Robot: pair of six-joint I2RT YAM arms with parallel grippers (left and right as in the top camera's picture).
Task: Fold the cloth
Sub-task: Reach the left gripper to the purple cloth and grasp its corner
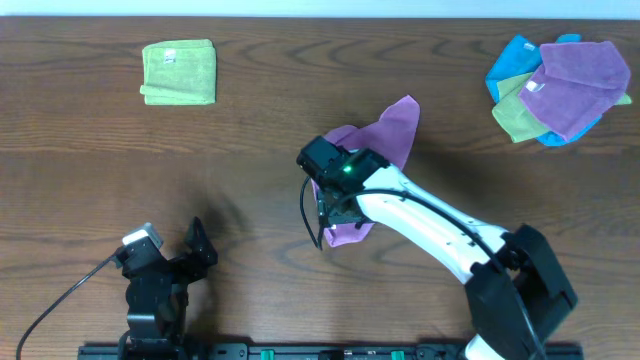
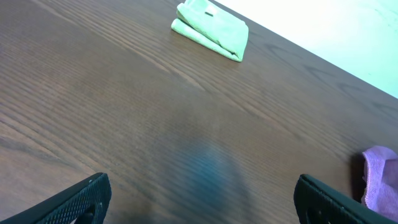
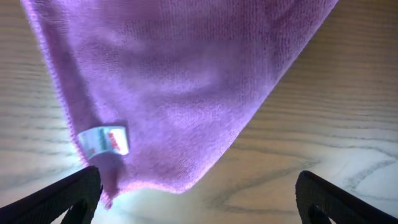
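Observation:
The pinkish-purple cloth (image 1: 392,132) lies crumpled in the middle of the table, one corner pointing to the far right. Part of it is hidden under my right arm. My right gripper (image 1: 326,205) hangs over its near-left part, open and empty. In the right wrist view the cloth (image 3: 180,81) fills the upper frame, with a small white tag near its lower left edge, and the open fingers (image 3: 199,199) straddle its lowest corner just above the wood. My left gripper (image 1: 196,246) is open and empty at the front left (image 2: 202,199). The cloth's edge shows at the right of that view (image 2: 380,177).
A folded lime-green cloth (image 1: 178,72) lies at the far left, also in the left wrist view (image 2: 211,28). A pile of purple, blue and green cloths (image 1: 560,88) sits at the far right. The table is dark wood.

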